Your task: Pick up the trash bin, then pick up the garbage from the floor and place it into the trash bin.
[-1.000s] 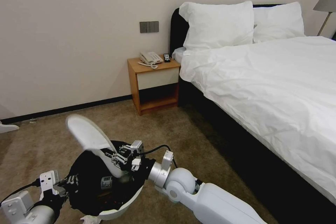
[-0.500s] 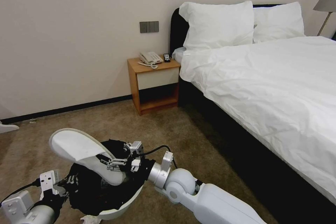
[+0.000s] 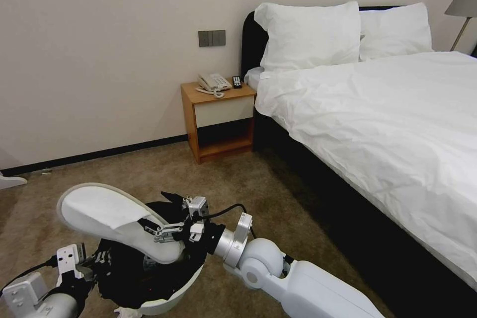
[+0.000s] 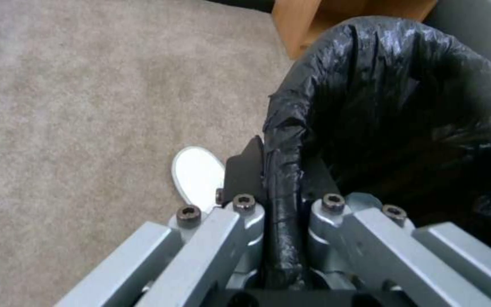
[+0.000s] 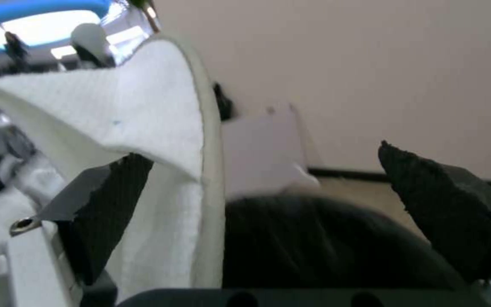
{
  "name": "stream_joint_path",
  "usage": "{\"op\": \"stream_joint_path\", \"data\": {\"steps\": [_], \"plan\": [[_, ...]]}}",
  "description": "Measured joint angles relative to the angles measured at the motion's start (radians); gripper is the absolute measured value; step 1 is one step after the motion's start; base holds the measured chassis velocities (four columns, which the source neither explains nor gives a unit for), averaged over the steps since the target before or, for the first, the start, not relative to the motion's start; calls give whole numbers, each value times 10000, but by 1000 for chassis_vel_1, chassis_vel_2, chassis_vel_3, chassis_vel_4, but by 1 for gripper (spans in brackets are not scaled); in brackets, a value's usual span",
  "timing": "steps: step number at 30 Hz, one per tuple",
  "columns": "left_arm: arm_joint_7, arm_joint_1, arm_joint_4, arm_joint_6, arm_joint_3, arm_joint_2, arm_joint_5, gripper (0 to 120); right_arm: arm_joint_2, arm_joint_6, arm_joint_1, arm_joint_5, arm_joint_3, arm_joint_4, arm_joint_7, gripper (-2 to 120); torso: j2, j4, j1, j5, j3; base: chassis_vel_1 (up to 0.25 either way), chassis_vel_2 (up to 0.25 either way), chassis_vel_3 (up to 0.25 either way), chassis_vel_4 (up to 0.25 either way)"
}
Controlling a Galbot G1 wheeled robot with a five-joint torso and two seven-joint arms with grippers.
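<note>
**Slipper tipped flat over the bin mouth**

Tipping further since a second ago, the white slipper (image 3: 112,218) has swung from nearly upright to lying almost flat across the trash bin (image 3: 169,294), and our right tool (image 3: 164,231) has drawn back slightly toward the bed side.

From our right wrist we see that tool's pads spread wide: one black pad (image 5: 106,204) lies against the slipper's inner face, the other (image 5: 444,204) stands well apart in open air. So the slipper leans on one finger rather than being pinched. Our head view shows the slipper's heel end over the black liner and its toe end jutting out over the rim toward our left.

Our left tool (image 4: 282,204) is clamped narrow on the bin's rim, with the folded black bag pressed between its fingers (image 4: 240,221). That wrist view shows a second white slipper (image 4: 197,177) on the carpet (image 4: 75,106) below the bin, hidden from the head camera.

Beyond stand the nightstand (image 3: 218,119) and the bed (image 3: 387,124).
</note>
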Motion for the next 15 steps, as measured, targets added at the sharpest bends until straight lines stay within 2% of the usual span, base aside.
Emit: {"op": "stream_joint_path", "data": {"steps": [5,7,8,10,15], "plan": [[-3,23,-31,7,-41,15,-17,4,-413,-695,-28,-72,40,144,314,100,0,0,0,0,0,0,0,0,0],[-3,15,-31,10,-41,18,-17,4,-645,-1525,-59,-80,170,390,584,100,0,-2,0,1,0,0,0,0,0],[-3,15,-31,10,-41,18,-17,4,-645,-1525,-59,-80,170,390,584,100,0,-2,0,1,0,0,0,0,0],[-1,-10,-23,14,-28,33,-6,4,-903,-2560,-10,32,262,759,733,100,0,-2,0,0,0,0,0,0,0],[-5,-26,-12,31,12,34,-2,4,-1121,-3404,113,5,264,916,843,100,0,1,0,1,0,0,0,0,0]]}}
